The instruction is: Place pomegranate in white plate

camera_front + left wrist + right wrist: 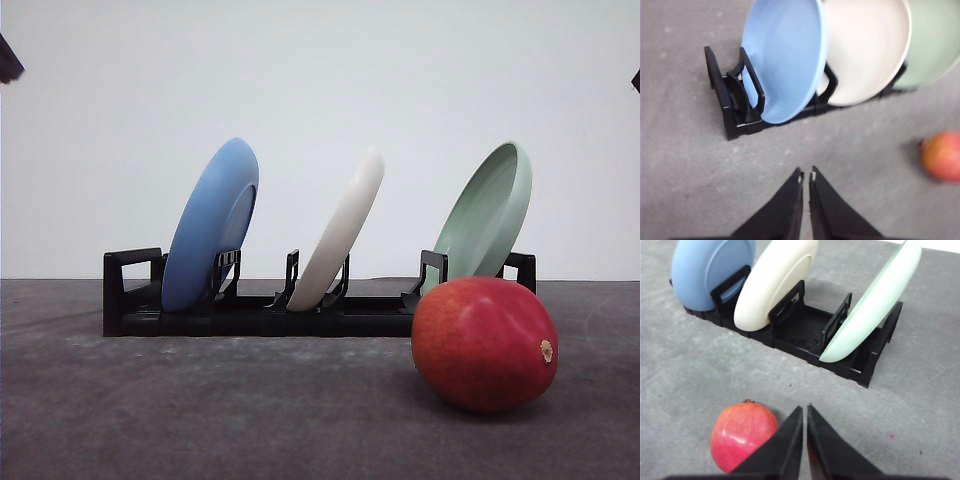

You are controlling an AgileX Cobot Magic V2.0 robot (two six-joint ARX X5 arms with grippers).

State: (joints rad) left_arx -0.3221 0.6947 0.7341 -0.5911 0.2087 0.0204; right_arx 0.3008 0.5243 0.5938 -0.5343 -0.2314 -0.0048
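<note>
pomegranate (485, 344) sits on the grey worktop (200, 410), in front of the right end of a black rack (250, 310) and clear of it. left pincer (806, 176) hangs above bare worktop, its tips nearly together with a thin slit between them — nothing held. right pincer (804, 410) is likewise closed and empty, the fruit just beside one finger; whether they touch i cannot tell. white plate (340, 232) stands tilted in the rack's middle slot, between a blue plate (212, 222) and a pale green plate (487, 215).
</note>
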